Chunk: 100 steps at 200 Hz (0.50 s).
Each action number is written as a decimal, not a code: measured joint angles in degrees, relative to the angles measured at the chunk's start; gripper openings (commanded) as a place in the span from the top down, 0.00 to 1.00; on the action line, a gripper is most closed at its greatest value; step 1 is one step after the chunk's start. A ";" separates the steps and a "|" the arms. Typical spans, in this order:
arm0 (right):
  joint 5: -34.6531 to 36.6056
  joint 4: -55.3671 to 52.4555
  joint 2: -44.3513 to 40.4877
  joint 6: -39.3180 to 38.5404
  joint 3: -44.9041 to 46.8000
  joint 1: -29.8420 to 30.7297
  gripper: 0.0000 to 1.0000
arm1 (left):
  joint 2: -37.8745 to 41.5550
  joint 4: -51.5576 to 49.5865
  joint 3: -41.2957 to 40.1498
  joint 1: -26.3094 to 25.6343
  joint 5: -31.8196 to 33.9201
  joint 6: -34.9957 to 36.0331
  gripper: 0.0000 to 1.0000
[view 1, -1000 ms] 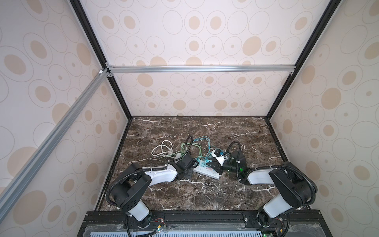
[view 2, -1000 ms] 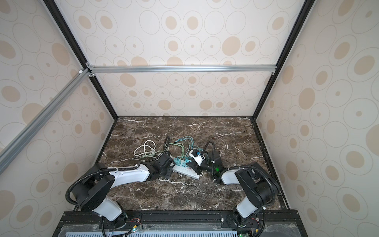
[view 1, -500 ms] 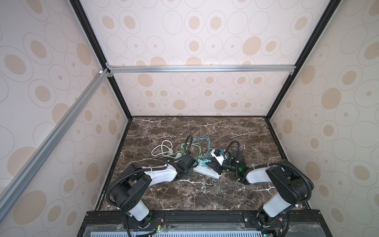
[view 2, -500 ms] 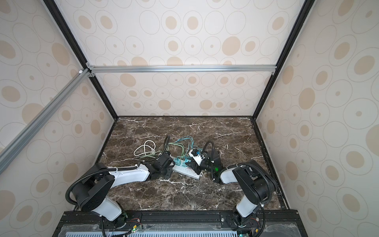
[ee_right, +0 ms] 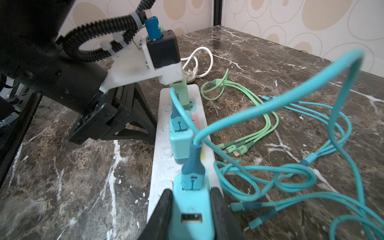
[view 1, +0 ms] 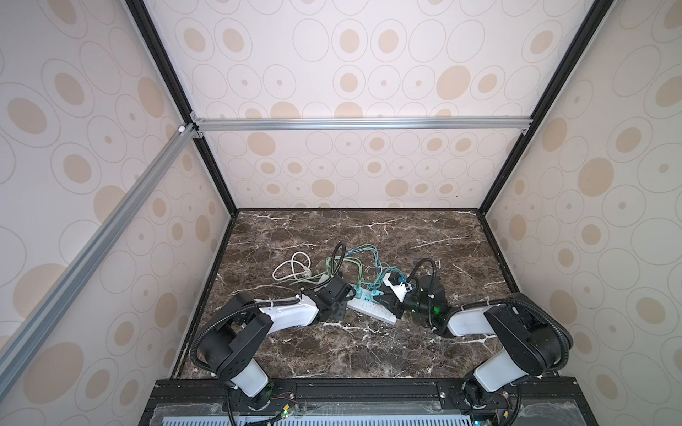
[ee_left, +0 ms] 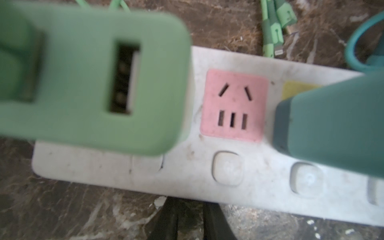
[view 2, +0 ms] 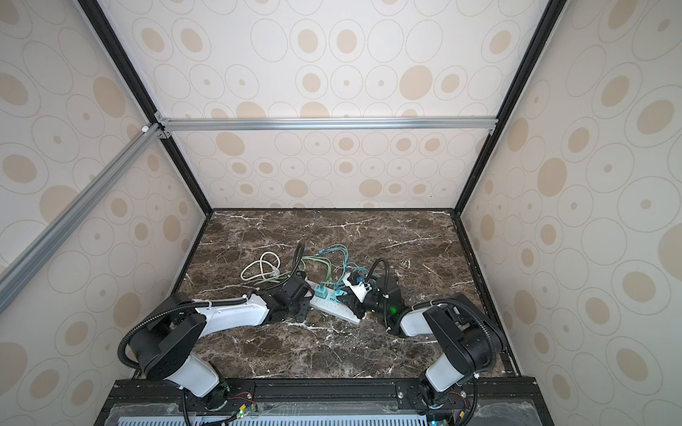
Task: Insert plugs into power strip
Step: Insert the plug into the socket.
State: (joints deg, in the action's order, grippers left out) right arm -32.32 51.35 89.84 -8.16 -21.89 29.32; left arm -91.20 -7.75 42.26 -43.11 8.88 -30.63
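Note:
The white power strip [view 1: 371,311] [view 2: 334,310] [ee_left: 259,172] [ee_right: 164,166] lies slantwise on the marble between my arms. All three plugs stand in it. The mint green plug [ee_left: 83,83] [ee_right: 180,91] sits at one end. A teal plug [ee_left: 332,124] [ee_right: 180,141] covers the yellow socket, leaving the pink socket [ee_left: 233,106] bare. My right gripper [ee_right: 191,193] [view 1: 385,300] is shut on the other teal plug [ee_right: 192,209]. My left gripper [ee_left: 187,209] [view 1: 337,313] is slightly open and empty, its tips against the strip's long side.
A white cord [view 1: 291,269] [ee_right: 199,62] lies coiled behind the strip. Green cables [ee_right: 249,99] and teal cables [ee_right: 291,176] sprawl over the marble beside and behind it; one teal cable arches up close to my right wrist. Patterned walls close in three sides.

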 measured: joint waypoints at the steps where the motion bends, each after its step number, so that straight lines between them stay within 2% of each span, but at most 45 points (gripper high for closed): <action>1: 0.00 0.04 0.00 0.00 0.02 0.00 1.00 | 0.00 0.00 0.02 0.00 0.00 0.00 0.79; 47: 0.07 5.68 2.36 1.90 1.27 0.02 1.00 | 0.39 -0.50 0.48 0.17 -2.38 0.00 0.76; 100: 2.58 24.94 9.38 5.95 6.86 0.42 1.00 | 7.21 -2.14 5.09 0.33 -14.99 0.55 0.67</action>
State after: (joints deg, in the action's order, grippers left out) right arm -29.74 76.29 99.22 -2.22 -15.03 29.74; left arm -83.99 -9.89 47.35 -42.78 -6.11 -30.09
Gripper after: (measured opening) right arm 0.285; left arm 0.309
